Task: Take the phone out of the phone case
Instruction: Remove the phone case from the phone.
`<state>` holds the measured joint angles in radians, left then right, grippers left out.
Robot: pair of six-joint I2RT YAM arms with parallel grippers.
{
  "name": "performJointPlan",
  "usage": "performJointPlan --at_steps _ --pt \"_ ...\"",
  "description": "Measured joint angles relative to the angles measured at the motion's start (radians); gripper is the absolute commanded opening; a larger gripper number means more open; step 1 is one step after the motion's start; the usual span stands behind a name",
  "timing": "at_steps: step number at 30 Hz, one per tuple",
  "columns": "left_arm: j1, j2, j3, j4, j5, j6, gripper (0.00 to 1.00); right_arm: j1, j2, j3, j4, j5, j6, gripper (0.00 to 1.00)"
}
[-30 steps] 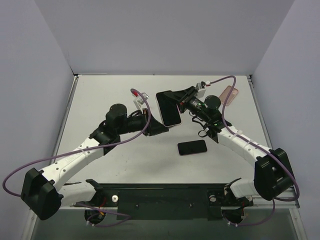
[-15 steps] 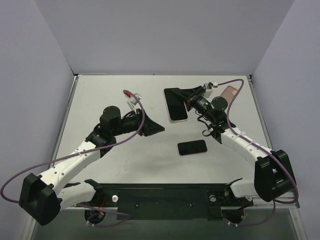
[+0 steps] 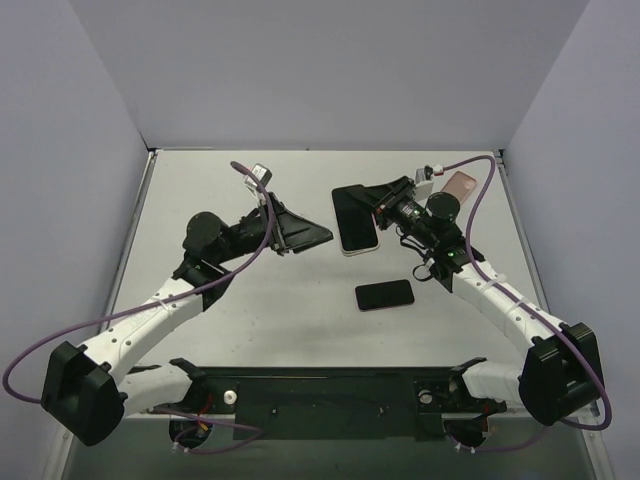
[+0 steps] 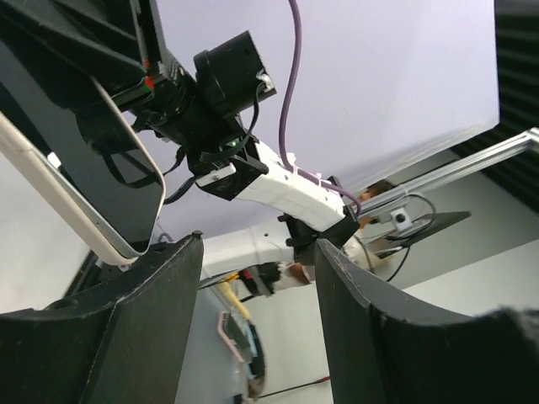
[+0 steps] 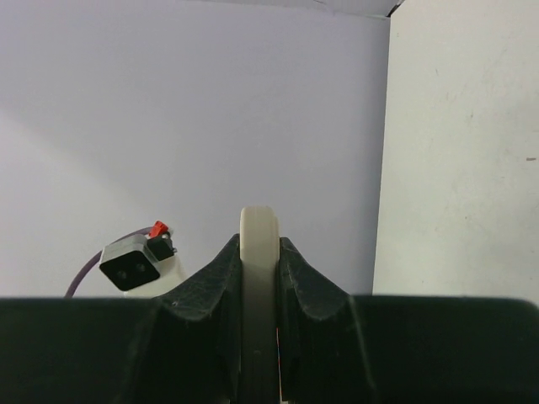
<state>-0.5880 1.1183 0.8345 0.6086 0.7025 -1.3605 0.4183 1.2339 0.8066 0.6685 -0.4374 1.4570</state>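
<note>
1. The cased phone is up off the table at 1 o'clock from centre, with a dark screen and a pale rim. The right gripper is clamped onto its right-hand edge. In the wrist view, both fingers pinch the cream rim tight.
2. The left gripper sits at the phone's 8 o'clock, close by but not touching. Its jaws are spread wide with nothing between them.
3. A second phone, dark, lies flat at 5 o'clock from the held one, well apart.
4. A pinkish flat piece lies at 2 o'clock in the far-right corner, partly behind the right arm. I can't tell what it is.
5. The table is pale grey, with plain lilac walls on three sides.
6. Count: two phones, one pinkish piece, two arms.
</note>
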Motion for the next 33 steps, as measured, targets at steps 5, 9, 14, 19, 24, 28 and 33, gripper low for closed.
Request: performJointPlan --at_steps 5,9,14,19,24,28,33 --pt "-0.021 0.049 -0.037 0.062 -0.016 -0.121 0.64 0.0 0.0 0.0 -0.016 0.021 -0.012 0.0" --pt "-0.052 0.053 -0.038 0.064 -0.031 -0.14 0.58 0.0 -0.002 0.0 -0.028 0.035 -0.019 0.0" --pt "-0.073 0.053 -0.026 -0.019 -0.044 -0.034 0.54 0.002 -0.027 0.0 -0.059 0.065 -0.048 0.0" --pt "-0.078 0.013 0.015 -0.322 -0.169 0.23 0.59 0.003 -0.045 0.0 -0.053 0.067 -0.08 0.0" --pt "-0.054 -0.042 0.031 -0.484 -0.278 0.352 0.67 0.016 -0.076 0.005 -0.088 0.039 -0.175 0.0" --pt "0.009 -0.009 0.037 -0.415 -0.24 0.299 0.71 0.031 -0.097 0.008 -0.086 -0.003 -0.215 0.0" --pt "0.029 0.098 0.037 -0.229 -0.174 0.167 0.69 0.068 -0.098 0.013 -0.069 -0.025 -0.238 0.0"
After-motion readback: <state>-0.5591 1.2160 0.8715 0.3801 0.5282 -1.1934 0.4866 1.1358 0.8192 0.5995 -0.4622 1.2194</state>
